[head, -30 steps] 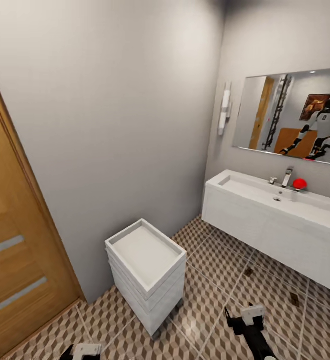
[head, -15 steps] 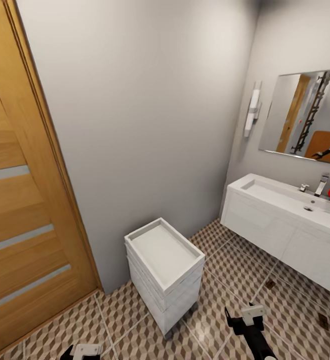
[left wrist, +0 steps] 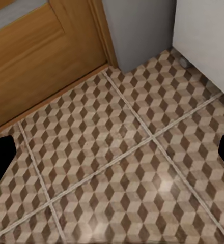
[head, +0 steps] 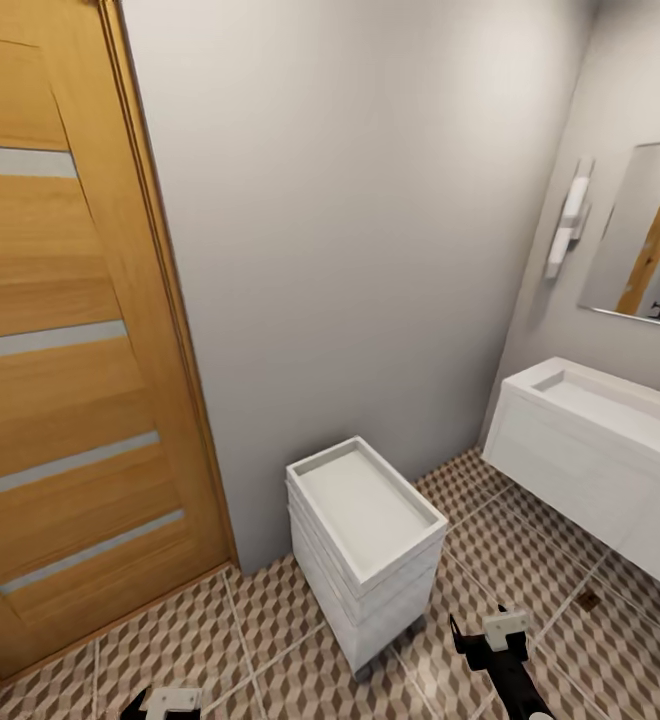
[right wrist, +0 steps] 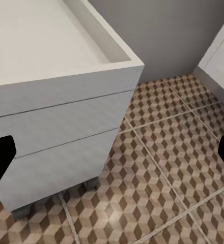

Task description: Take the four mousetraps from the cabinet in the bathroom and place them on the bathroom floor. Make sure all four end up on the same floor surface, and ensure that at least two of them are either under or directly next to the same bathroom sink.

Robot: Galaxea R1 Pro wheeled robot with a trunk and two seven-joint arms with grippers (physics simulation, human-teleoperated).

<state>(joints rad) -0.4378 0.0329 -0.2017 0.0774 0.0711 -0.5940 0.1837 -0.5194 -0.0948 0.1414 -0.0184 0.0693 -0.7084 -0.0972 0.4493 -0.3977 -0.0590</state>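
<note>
1. Head view: we note a wooden door at left, a grey wall, a small white drawer unit on casters standing on the bathroom floor, and the sink at right under a mirror. One small brown mousetrap lies on the tiles just before the sink, on the robot's right. The right tool is the nearer arm to it, the left tool well apart. The mousetrap is too small for us to judge its long axis. The cabinet is before us.
2. Left wrist view: bare cube-pattern tiles, the door's foot and a corner of the white unit. The dark fingertips stand wide apart with nothing between.
3. Right wrist view: the white drawer unit near ahead, tiles beyond. The fingertips are likewise spread wide and empty.
</note>
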